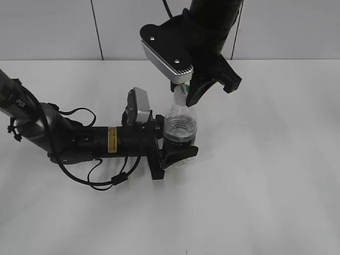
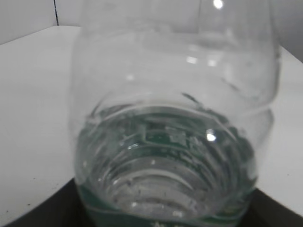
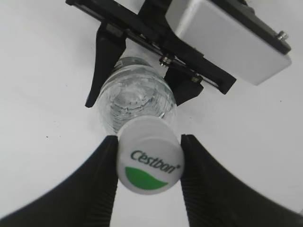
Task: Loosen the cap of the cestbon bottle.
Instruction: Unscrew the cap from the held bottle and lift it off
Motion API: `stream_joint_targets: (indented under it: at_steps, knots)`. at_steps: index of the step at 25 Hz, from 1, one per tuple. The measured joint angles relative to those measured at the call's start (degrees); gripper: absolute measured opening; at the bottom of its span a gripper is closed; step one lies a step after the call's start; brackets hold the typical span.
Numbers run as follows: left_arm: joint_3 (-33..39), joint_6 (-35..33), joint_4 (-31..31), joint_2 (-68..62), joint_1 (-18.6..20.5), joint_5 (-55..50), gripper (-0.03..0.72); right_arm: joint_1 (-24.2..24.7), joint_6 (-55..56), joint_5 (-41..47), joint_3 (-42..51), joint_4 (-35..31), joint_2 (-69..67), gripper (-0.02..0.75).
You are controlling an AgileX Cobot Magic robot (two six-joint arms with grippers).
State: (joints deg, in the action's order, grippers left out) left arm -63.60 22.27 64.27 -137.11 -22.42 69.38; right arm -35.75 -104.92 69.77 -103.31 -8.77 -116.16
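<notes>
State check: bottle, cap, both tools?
cestbon bottle: upright on the table, partly filled with water.
cap: on the bottle neck, seated.
left tool: shut on the bottle body at the label band.
right tool: fingers flank the cap; contact unclear.

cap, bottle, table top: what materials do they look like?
Cap: looks like opaque white plastic, smooth and matte, with green print on top. Bottle: clear thin plastic, glossy; ribs, highlights and water show through it. Table: plain white, matte, with only soft shadows; probably laminate or painted board, but the pictures leave that open.
</notes>
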Motion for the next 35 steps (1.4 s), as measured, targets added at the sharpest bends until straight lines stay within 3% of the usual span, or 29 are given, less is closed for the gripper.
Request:
stream_joint_targets:
  at_steps: [3, 8, 10, 19, 24, 30, 35]
  knots:
    - [0.00, 0.05, 0.00, 0.00, 0.00, 0.00, 0.408, 0.00, 3.45, 0.00, 0.00, -0.20, 0.06, 0.316]
    - [0.00, 1.07, -0.06, 0.00, 0.00, 0.05, 0.408, 0.00, 16.47, -0.19, 0.00, -2.47, 0.06, 0.533]
    - [0.00, 1.12, -0.06, 0.00, 0.00, 0.05, 0.408, 0.00, 21.07, -0.19, 0.00, -2.96, 0.06, 0.575]
    - [0.00, 1.18, -0.06, 0.00, 0.00, 0.05, 0.408, 0.00, 45.50, -0.14, 0.00, -4.82, 2.48, 0.586]
    - [0.00, 1.25, -0.09, 0.00, 0.00, 0.01, 0.408, 0.00, 66.37, -0.03, 0.00, -4.92, 6.10, 0.586]
    - [0.00, 1.32, -0.09, 0.00, 0.00, 0.01, 0.408, 0.00, 90.83, -0.03, 0.00, -2.25, 6.26, 0.586]
    - [0.00, 1.32, -0.12, 0.00, 0.00, 0.01, 0.408, 0.00, 103.21, -0.03, 0.00, 3.38, 5.87, 0.586]
